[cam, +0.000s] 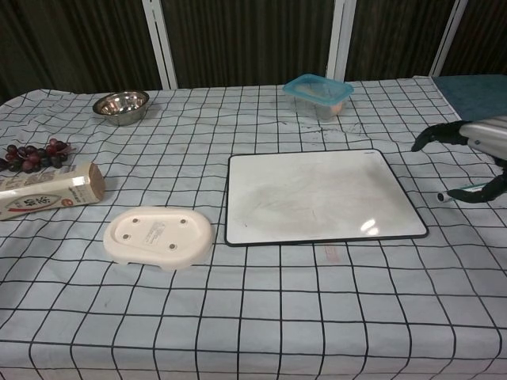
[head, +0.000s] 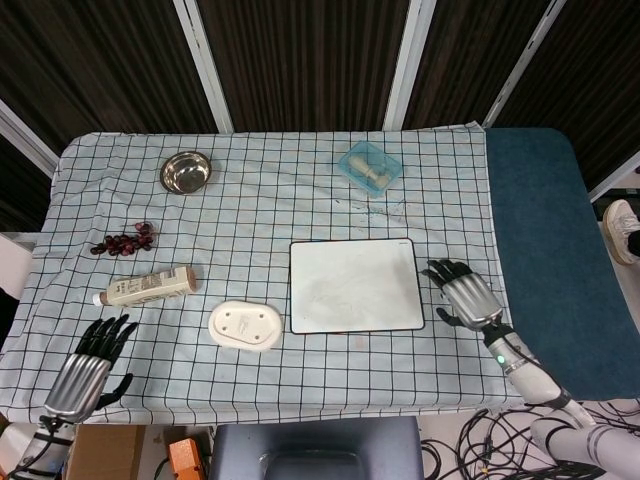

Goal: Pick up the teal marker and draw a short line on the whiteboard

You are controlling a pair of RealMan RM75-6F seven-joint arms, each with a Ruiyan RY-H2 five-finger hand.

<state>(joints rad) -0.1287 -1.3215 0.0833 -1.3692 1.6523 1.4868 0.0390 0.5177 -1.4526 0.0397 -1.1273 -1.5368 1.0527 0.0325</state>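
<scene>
Head view: my right hand (head: pixel 463 295) hovers palm-down, fingers spread, holding nothing, just right of the whiteboard (head: pixel 354 285); the teal marker is hidden beneath it. My left hand (head: pixel 88 368) is moving, spread.

Chest view: the teal marker (cam: pixel 466 191) shows under my right hand (cam: pixel 475 142). No writing is legible.

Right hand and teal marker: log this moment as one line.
phase: reaching | right hand: open, above teal marker, not gripping | left hand: open, moving at table edge | whiteboard: no fresh line
</scene>
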